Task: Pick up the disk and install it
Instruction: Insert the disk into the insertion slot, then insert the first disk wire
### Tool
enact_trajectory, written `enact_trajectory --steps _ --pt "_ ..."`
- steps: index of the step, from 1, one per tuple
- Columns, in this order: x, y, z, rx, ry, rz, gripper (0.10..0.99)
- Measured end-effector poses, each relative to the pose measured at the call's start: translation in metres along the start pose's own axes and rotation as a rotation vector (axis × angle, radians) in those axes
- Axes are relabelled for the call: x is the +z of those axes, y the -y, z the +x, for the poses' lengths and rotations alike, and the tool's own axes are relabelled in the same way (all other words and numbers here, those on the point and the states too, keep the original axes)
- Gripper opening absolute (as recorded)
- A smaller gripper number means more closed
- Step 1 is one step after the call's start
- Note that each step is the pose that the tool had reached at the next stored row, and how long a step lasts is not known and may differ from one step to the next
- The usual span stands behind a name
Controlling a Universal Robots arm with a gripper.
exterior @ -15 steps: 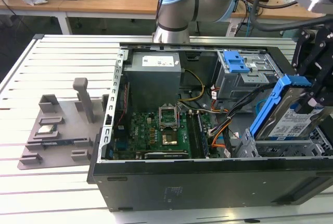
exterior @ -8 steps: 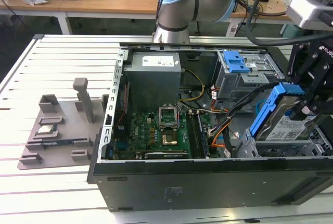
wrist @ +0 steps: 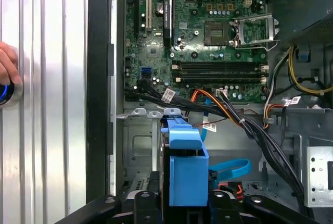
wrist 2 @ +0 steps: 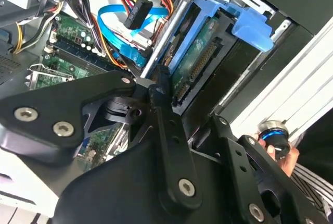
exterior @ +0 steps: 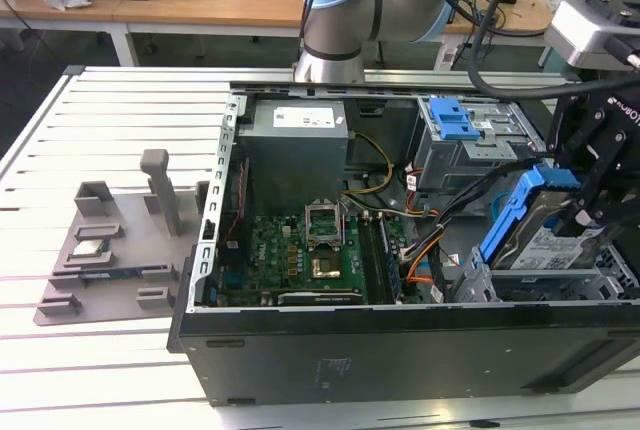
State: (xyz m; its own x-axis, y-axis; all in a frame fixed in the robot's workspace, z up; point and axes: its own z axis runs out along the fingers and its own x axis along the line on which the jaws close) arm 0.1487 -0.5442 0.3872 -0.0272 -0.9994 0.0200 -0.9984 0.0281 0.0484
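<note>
in the exterior view the disk [exterior: 548, 242] is a flat silver drive with a white-and-blue label, edged by blue plastic rails, held tilted at about four o'clock in the frame, over the corner of the open computer case [exterior: 400, 340]. the black gripper [exterior: 590, 190] is clamped on its upper end. around it lie the green motherboard [exterior: 310, 250], the grey power supply [exterior: 297, 140] at twelve o'clock of the board, a drive cage with a blue latch [exterior: 452, 117], and loose orange and blue cables [exterior: 425, 250] close beside the drive's lower edge. a grey fixture tray [exterior: 115, 250] sits at nine o'clock on the slatted table [exterior: 120, 120]. the drive's long axis runs from two o'clock down to eight o'clock, label up. in the second wrist view the drive's green underside and blue rail sit between the black fingers [wrist 2: 166, 125], with sata cables [wrist 2: 138, 13] just beside them. in the first wrist view the blue rail end points toward twelve o'clock, at the motherboard, with black cable bundles [wrist: 260, 135] crossing near it; a person's hand [wrist: 8, 65] rests at nine o'clock.
</note>
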Motion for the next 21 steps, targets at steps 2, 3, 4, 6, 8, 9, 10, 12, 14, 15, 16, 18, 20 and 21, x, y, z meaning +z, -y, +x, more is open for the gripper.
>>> enact_trajectory --steps 2,3,4,6,8,9,10,12,14,15,16,18,20,21 --pt "0.0001 0.0 0.0 0.0 -0.0001 0.0 0.435" --pt "0.0002 0.0 0.0 0.0 -0.0001 0.0 0.435" --pt "0.0003 0.0 0.0 0.0 -0.0001 0.0 0.435" --pt "0.0004 0.0 0.0 0.0 -0.0001 0.0 0.294" --pt "0.0005 0.0 0.0 0.0 -0.0001 0.0 0.235" --pt "0.0006 0.0 0.0 0.0 -0.0001 0.0 0.176" --pt "0.0007 0.0 0.0 0.0 -0.0001 0.0 0.114" --pt "0.0009 0.0 0.0 0.0 -0.0001 0.0 0.106" --pt "0.001 0.0 0.0 0.0 -0.0001 0.0 0.106" --pt "0.0011 0.0 0.0 0.0 0.0 0.0 0.106" --pt "0.0012 0.0 0.0 0.0 -0.0001 0.0 0.106" --pt "0.0013 0.0047 -0.0012 0.0 0.0002 0.0 0.106" --pt "0.0017 0.0111 -0.0085 0.0 -0.0002 0.0 0.106" --pt "0.002 0.0131 -0.0123 0.0 -0.0001 0.0 0.106"
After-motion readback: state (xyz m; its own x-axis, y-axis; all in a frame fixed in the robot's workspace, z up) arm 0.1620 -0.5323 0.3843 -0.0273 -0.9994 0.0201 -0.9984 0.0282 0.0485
